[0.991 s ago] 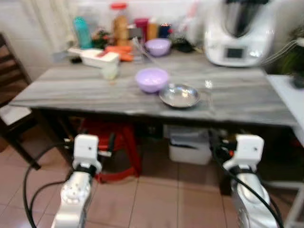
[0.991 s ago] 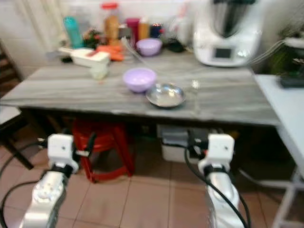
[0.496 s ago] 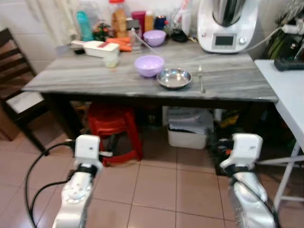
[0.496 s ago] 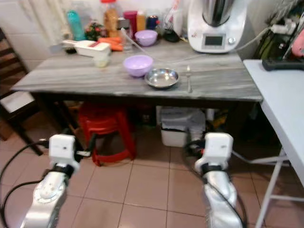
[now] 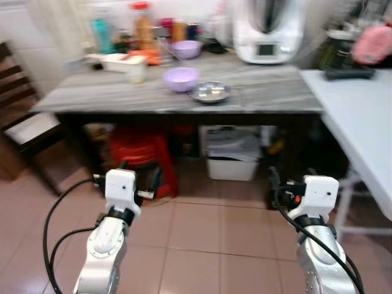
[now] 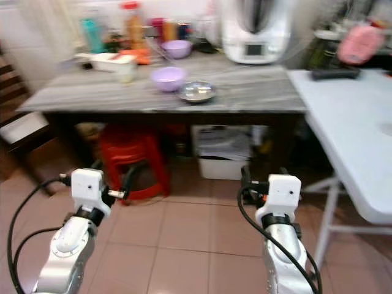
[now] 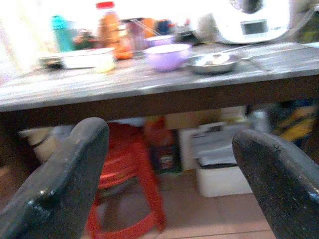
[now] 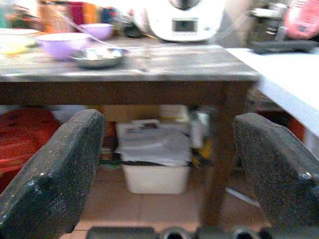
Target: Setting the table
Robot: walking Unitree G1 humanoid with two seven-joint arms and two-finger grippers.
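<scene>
Beneath the grey table stand a red stool and white bin.

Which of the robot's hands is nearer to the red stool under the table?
Left. The left hand is held level a little above table height, short of the table, fingers apart and empty. The right hand is well off to the stool's right, nearer the white bin.

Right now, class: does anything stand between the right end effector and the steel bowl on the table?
Nothing visible does. The right end effector is open, a little above table height, short of the table; the steel bowl sits beside a purple bowl, open floor between.
</scene>
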